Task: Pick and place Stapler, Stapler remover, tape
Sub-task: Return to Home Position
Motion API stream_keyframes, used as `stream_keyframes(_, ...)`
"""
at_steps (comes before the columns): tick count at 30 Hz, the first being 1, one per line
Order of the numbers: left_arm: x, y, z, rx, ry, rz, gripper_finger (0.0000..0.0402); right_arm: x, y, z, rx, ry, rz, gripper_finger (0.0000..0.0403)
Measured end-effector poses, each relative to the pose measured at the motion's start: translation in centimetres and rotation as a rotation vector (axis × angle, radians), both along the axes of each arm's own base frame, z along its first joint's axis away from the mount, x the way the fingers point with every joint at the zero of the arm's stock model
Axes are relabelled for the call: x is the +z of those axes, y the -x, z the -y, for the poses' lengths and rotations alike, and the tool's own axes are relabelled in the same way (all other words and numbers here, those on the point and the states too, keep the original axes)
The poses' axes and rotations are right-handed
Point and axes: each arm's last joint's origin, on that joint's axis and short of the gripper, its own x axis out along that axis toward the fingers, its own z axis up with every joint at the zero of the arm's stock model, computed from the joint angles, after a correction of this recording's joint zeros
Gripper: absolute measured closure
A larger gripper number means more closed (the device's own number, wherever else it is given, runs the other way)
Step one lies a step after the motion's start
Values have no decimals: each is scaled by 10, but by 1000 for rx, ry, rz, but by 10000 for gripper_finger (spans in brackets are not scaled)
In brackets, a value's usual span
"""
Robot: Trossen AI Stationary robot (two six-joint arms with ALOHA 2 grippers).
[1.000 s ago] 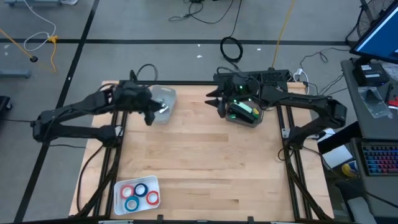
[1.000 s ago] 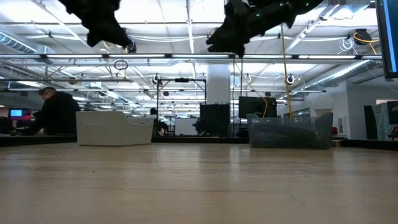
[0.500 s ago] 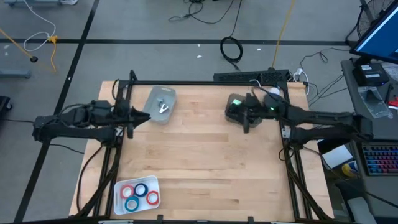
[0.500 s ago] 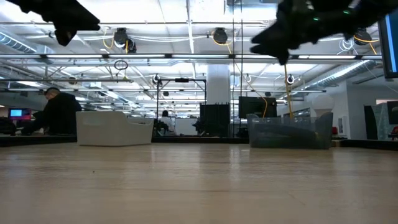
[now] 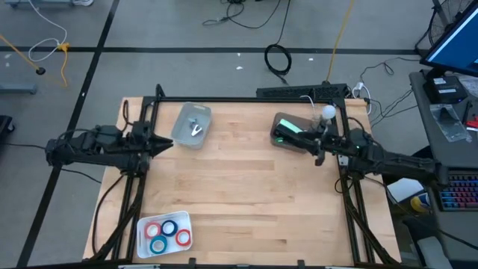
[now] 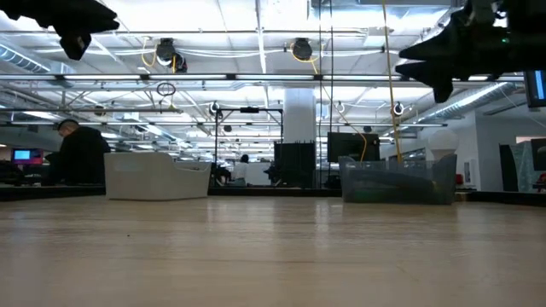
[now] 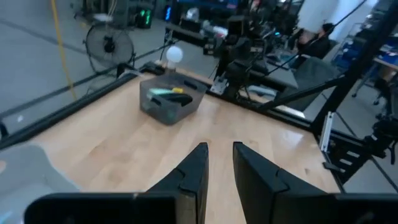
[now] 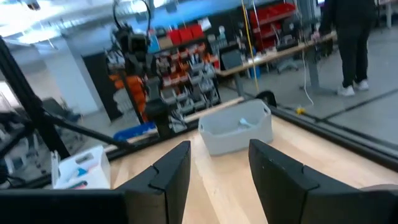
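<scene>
Left hand (image 7: 219, 149): two dark fingers (image 7: 194, 171) side by side with a narrow gap between them, holding nothing, above the surface.
Surface (image 7: 124, 143): pale wood, bare ahead of the fingers.
Dark bin (image 7: 171, 104): see-through, farther along the surface near its corner; yellow and green things lie inside, too blurred to name.
White ball (image 7: 174, 55): just beyond the bin.
Right arm (image 7: 241, 50): dark, beyond the bin at the surface's edge.
Pale grey shape (image 7: 25, 168): close to the camera, cut off, blurred.
Fan (image 7: 109, 45): on the floor past the surface.
</scene>
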Motion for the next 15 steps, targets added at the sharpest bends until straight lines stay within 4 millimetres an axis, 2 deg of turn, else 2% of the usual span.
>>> stream_keyframes(7, -3, 18, 0, -9, -71, 85, 323, -6, 15, -5, -1, 16, 65, 246)
stream_keyframes(12, -24, 24, 0, -22, -63, 111, 323, -8, 22, -6, -35, 2, 61, 246)
stream_keyframes(15, -34, 18, 1, -20, -63, 78, 323, -11, 25, -6, -57, 8, 41, 245)
